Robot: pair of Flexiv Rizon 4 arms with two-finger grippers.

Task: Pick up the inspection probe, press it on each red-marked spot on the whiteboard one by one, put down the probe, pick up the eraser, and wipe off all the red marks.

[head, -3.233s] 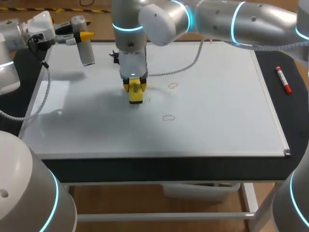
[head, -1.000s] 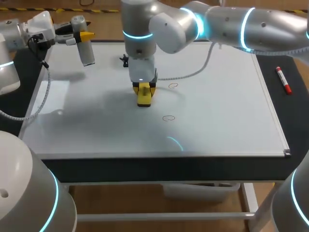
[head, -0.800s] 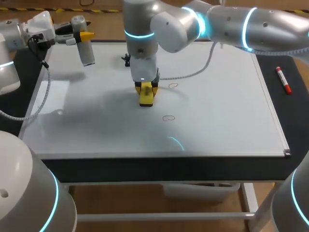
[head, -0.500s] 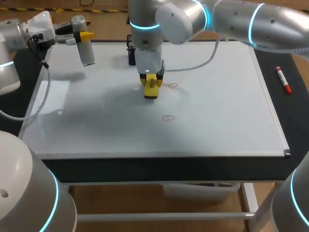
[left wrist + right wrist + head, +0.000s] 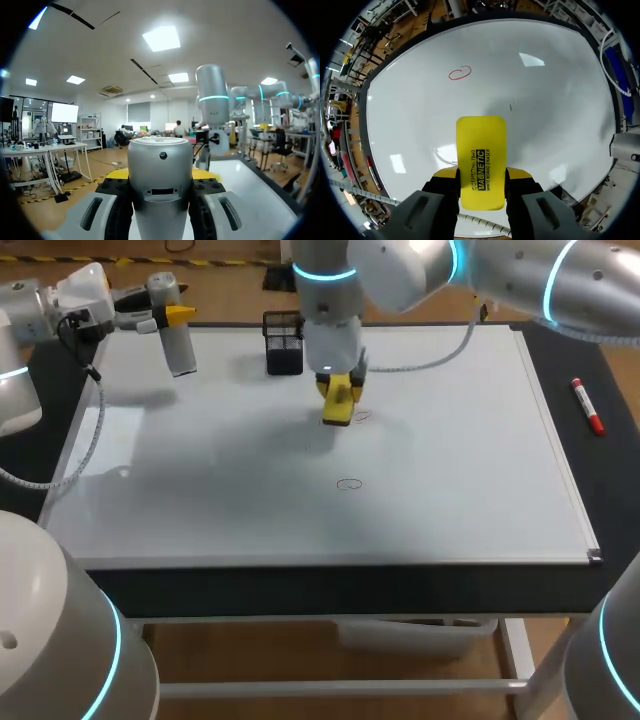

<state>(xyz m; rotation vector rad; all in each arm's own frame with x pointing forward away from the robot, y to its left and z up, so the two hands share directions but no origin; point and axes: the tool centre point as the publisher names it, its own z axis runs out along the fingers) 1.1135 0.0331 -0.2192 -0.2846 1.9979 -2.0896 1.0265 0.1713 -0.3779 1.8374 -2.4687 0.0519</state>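
Note:
My right gripper [image 5: 338, 392] is shut on a yellow eraser [image 5: 338, 405], held low over the back middle of the whiteboard [image 5: 450, 460]. A red circle mark [image 5: 361, 416] lies just right of the eraser, and another red circle mark [image 5: 349, 483] is nearer the front. In the right wrist view the eraser [image 5: 481, 160] sits between my right gripper's [image 5: 481, 186] fingers, with one red circle mark [image 5: 459, 73] ahead of it. My left gripper [image 5: 170, 318] is at the back left corner, shut on the silver probe [image 5: 178, 348]. The probe [image 5: 161, 185] stands in the lower middle of the left wrist view.
A black holder [image 5: 284, 342] stands on the board's back edge, just left of my right arm. A red marker [image 5: 587, 405] lies on the dark table right of the board. The board's frame edge [image 5: 560, 470] runs along the right side.
My right arm has carried the eraser back and to the right, next to the rear red circle, uncovering the black holder. The left arm and probe have not moved.

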